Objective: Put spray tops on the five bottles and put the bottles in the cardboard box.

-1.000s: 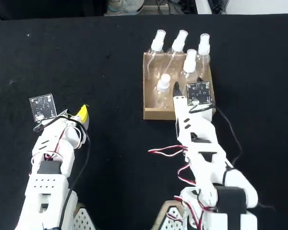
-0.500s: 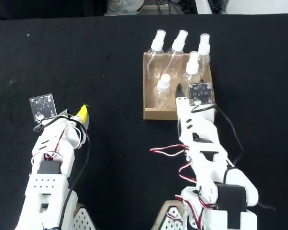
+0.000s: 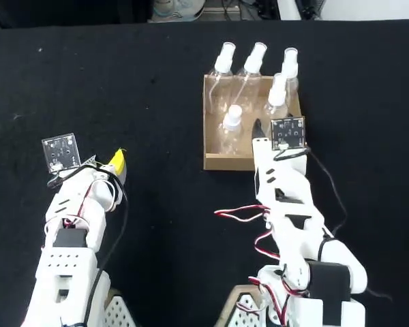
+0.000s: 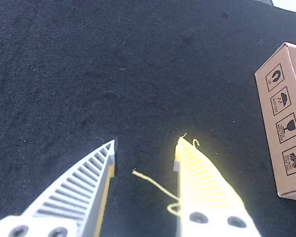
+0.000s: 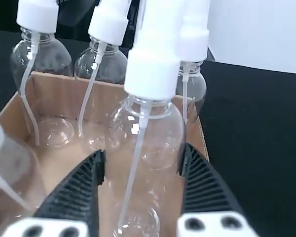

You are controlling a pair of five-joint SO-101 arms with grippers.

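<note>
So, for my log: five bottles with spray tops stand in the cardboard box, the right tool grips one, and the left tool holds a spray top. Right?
No: the left tool holds nothing. The left wrist view shows it open and empty above the black table. The rest is right.

The table (image 3: 123, 75) is covered from side to side with a black, slightly fuzzy cloth, and a few pale specks (image 3: 39, 49) of lint lie on its left part. One cardboard box (image 3: 225, 162) sits directly on the cloth, right of centre and in the far half. It is open side up with a plain brown near wall, and black cloth shows all around it.
</note>
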